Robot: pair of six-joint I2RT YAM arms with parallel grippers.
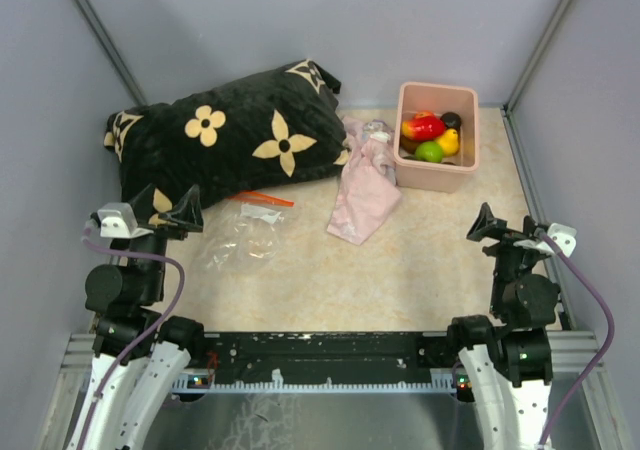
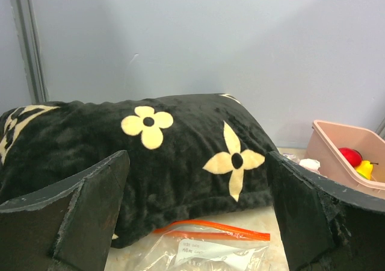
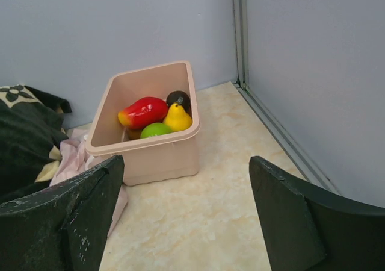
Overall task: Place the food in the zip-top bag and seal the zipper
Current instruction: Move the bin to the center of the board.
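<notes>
Our left gripper (image 2: 195, 183), spread empty, fronts the crinkly clear zip-top bag (image 2: 204, 254), likely to steady it; our right gripper (image 3: 186, 165), spread too, faces glossy toy fruits (image 3: 145, 112) ahead.

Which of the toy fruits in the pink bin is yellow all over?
The small pear-shaped one, next to the lime green fruit; the biggest fruit is mostly red.

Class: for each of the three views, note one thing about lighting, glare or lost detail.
Top view: soft, even light; the clear bag shows pale glints and nearly blends into the table. Left wrist view: the black pillow swallows detail, so only its cream flowers stand out. Right wrist view: small bright highlights on the glossy fruits in the bin.
</notes>
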